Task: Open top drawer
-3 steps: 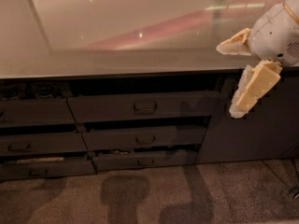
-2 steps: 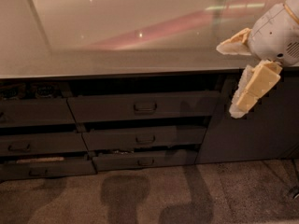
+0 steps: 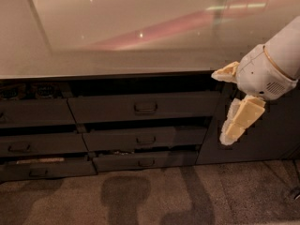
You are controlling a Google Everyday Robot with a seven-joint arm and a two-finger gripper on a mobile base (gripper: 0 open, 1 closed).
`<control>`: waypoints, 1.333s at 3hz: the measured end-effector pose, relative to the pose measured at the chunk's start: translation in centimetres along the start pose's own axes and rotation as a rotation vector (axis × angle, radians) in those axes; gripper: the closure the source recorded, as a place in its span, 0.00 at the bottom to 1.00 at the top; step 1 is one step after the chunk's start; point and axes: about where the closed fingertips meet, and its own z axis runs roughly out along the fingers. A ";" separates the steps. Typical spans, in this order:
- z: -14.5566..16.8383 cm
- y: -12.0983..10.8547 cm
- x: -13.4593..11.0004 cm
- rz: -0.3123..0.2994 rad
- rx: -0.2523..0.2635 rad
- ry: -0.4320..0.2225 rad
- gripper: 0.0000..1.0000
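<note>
The top drawer is the widest dark grey front under the counter, with a small loop handle at its centre. A dark gap shows above its front. My gripper hangs at the right, just past the drawer's right end and at about its height. Its two cream fingers are spread apart and hold nothing. It is well to the right of the handle and touches nothing.
A glossy countertop overhangs the drawers. Two narrower drawer fronts sit below the top one, and more drawers are to the left. A tall dark cabinet door is behind the gripper. The floor is carpet.
My gripper has moved down and slightly left, from counter-edge height to the level of the top drawer. The drawers have not moved.
</note>
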 end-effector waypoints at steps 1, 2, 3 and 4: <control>1.7 -1.8 1.3 0.018 0.013 0.030 0.00; 4.6 -4.1 3.9 0.011 -0.014 0.071 0.00; 6.4 -5.9 6.0 0.022 -0.032 0.082 0.00; 8.3 -7.0 8.0 0.057 -0.072 0.082 0.00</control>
